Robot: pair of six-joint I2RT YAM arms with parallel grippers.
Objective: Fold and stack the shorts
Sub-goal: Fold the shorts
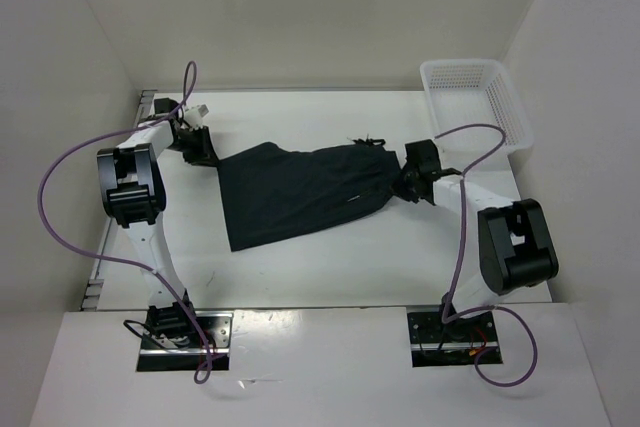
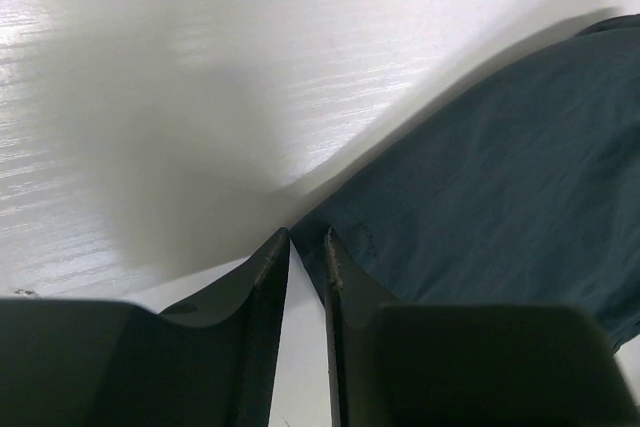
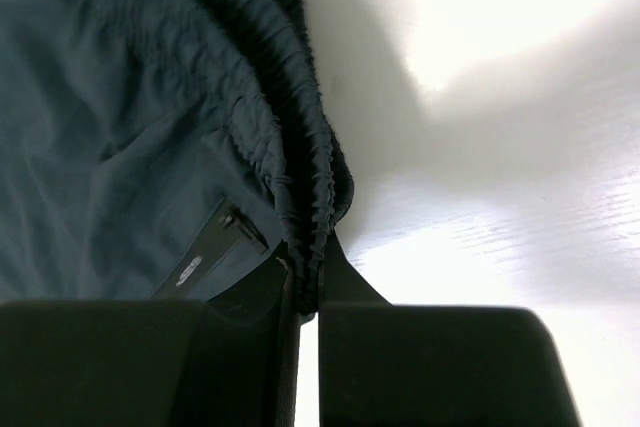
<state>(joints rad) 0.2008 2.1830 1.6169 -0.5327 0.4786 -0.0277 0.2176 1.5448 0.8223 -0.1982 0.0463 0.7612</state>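
Across the table [image 1: 320, 272] the shorts [image 1: 300, 192] lie flat, stretched between our grippers, we judge for folding. Our right gripper [image 3: 308, 282] pinches the waistband [image 3: 300, 157]; our left gripper [image 2: 307, 239] stands slightly parted at the hem corner [image 2: 345, 219], gripping nothing. Only the wrist views show this; overhead shows the whole spread.

The top view looks down from high above and behind the arm bases [image 1: 185, 332], which sit along the frame's lower edge. From afar it takes in the whole table [image 1: 300, 267], with the shorts [image 1: 300, 192] at centre. The left wrist camera sits close behind the left gripper [image 2: 307, 232] at its frame's bottom, facing the tabletop and a corner of the shorts at right. The right wrist camera peers past the right gripper [image 3: 310, 252], very near the waistband [image 3: 290, 147]. All three views share the shorts.
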